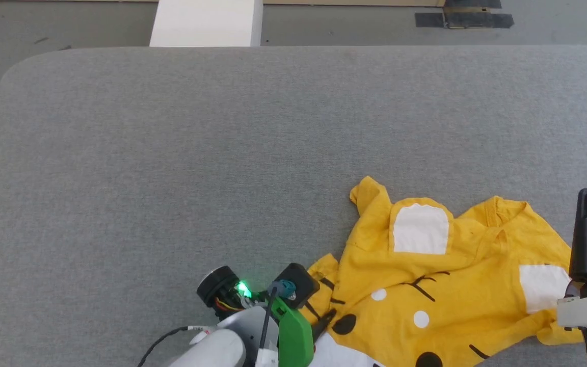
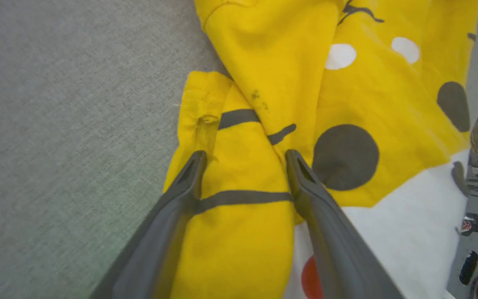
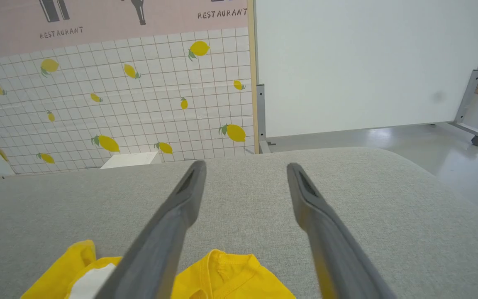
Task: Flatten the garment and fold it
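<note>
At the grey table's [image 1: 222, 153] near edge, the left gripper [image 2: 243, 155] is spread wide, its fingers astride a striped fold of the garment [image 1: 456, 275] and clamping nothing. The garment lies crumpled on the table's near right. The right gripper [image 3: 245, 166], equally wide and empty, hovers there.

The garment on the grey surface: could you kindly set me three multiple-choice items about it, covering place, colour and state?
1. Where on the grey surface does the garment lie? A. far left corner B. near right part C. centre
2. Its main colour? A. yellow B. blue C. green
3. How do the left gripper's jaws stand? A. shut on a sleeve B. shut on nothing C. open, either side of a striped fold

B: it lies at the head view's lower right. A: yellow cloth dominates. C: the left wrist view shows them spread apart.
</note>
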{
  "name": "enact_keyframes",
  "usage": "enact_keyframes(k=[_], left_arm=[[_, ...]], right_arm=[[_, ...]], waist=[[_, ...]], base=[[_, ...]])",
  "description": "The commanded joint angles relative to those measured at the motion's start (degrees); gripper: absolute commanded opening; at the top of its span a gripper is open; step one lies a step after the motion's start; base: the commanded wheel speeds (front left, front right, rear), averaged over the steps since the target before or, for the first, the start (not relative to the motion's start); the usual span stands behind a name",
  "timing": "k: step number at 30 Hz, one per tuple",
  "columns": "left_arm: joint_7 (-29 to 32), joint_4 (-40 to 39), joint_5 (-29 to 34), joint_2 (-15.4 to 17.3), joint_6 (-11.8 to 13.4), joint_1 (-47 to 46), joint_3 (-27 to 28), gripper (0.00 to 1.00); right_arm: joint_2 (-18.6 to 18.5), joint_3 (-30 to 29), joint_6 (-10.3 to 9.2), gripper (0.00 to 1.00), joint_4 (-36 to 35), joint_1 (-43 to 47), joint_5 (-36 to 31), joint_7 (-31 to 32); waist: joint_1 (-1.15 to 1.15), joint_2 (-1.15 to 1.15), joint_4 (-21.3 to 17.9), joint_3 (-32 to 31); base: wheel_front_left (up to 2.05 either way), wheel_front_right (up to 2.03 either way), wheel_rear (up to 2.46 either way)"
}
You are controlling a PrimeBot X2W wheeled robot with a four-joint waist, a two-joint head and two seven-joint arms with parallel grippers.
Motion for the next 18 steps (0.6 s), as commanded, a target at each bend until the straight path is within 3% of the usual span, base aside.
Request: enact_keyframes(k=[1, 2, 3, 4, 6, 11, 18], left_arm=[[0.4, 1.8, -0.8, 0.6, -0.1, -1.9, -1.0, 1.0], [0.4, 3.3, -0.7, 0.8, -0.1, -2.9, -2.0, 1.0], [-0.2, 4.3, -0.4, 0.9, -0.1, -3.7, -2.3, 0.44], [-1.3, 5.5, -0.2, 0.7, -0.1, -4.5, -2.1, 0.0], [-3.7, 7.1, -0.4, -0.1, 0.4, -5.5, -1.0, 0.0], [-12.0, 7.1, -4.3, -2.2, 5.1, -5.8, 6.5, 0.0], [-18.9, 1.6, -9.8, 1.0, 14.8, 0.4, 18.8, 0.0]], right_arm=[[0.0, 0.1, -0.08, 1.0, -0.4, 0.0, 0.3, 0.2], [0.0, 0.1, -0.08, 1.0, -0.5, 0.2, 0.4, 0.3], [0.0, 0.1, -0.08, 1.0, -0.5, 0.3, 0.4, 0.4], [0.0, 0.2, -0.08, 1.0, -0.5, 0.4, 0.4, 0.5], [0.0, 0.2, -0.08, 1.0, -0.6, 0.6, 0.5, 0.6], [0.0, 0.4, -0.08, 1.0, -0.8, 1.2, 0.4, 1.2], [0.0, 0.7, -0.08, 1.0, -1.0, 2.1, 0.5, 1.9]], waist=[[0.0, 0.0, -0.4, 0.1], [0.0, 0.0, -0.6, 0.0], [0.0, 0.0, -0.7, -0.1], [0.0, 0.0, -0.8, -0.3], [0.0, 0.0, -0.8, -0.8], [0.0, 0.0, -0.2, -2.3], [0.0, 0.0, 1.3, -3.5]], base=[[0.0, 0.0, 0.0], [0.0, 0.0, 0.0], [0.0, 0.0, 0.0], [0.0, 0.0, 0.0], [0.0, 0.0, 0.0], [0.0, 0.0, 0.0], [0.0, 0.0, 0.0]])
